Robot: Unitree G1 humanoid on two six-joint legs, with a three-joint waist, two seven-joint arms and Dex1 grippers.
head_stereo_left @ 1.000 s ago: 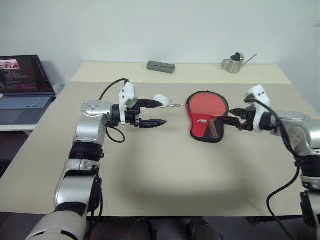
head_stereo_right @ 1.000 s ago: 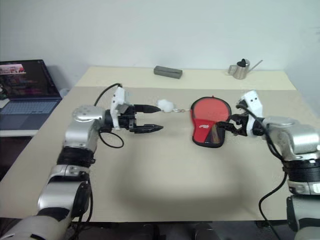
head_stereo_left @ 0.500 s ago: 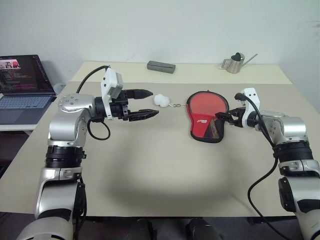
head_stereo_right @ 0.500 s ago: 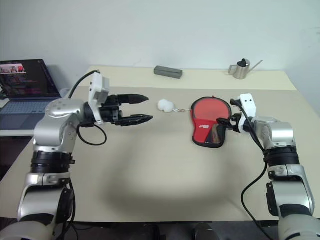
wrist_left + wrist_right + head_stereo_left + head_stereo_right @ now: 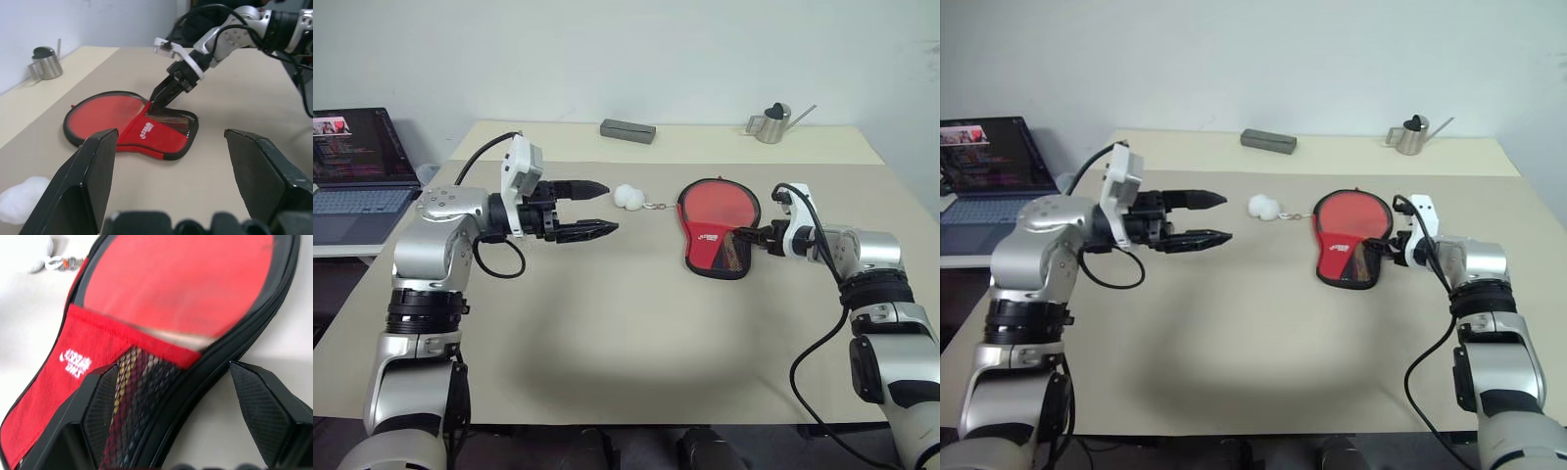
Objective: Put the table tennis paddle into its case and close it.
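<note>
Since the table tennis paddle (image 5: 719, 204) already lies inside the unzipped case (image 5: 715, 247) at frame centre-right, the spread right gripper (image 5: 751, 238) is held at its mesh edge, while the left gripper (image 5: 603, 207), also spread, is kept clear at centre-left.

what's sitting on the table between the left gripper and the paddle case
A small white pompom, lying between the left gripper and the case in the left eye view; a short chain runs from it toward the case.

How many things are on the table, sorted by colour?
Red: 2, the paddle and its case
White: 1, pompom
Grey: 1, box
Silver: 1, watering can
Total: 5
</note>
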